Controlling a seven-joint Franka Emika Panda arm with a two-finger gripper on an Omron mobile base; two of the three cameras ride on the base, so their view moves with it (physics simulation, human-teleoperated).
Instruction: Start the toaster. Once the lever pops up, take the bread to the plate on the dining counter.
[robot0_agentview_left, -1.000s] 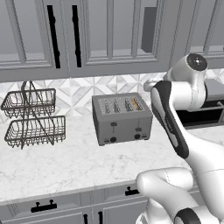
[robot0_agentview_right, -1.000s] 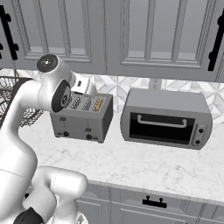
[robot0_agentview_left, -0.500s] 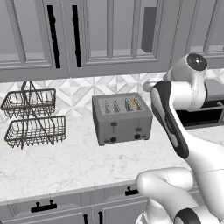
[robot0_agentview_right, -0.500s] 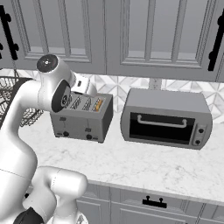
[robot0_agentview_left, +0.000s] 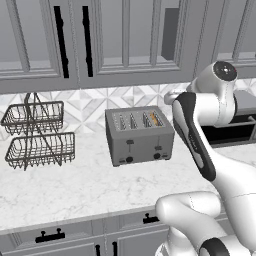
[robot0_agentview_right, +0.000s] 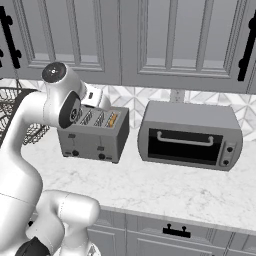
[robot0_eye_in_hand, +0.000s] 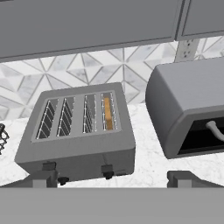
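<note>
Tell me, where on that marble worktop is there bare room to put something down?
The widest bare stretch of the white marble worktop runs along its front edge, before the boxy grey metal toaster and the two-tier dark wire basket rack. A narrower strip lies between rack and toaster. It is tight between the toaster and the grey countertop oven.

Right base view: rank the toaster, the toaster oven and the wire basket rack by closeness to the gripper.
1. toaster, directly under the open gripper.
2. toaster oven, to the toaster's right.
3. wire basket rack, off to the left behind the arm.
</note>
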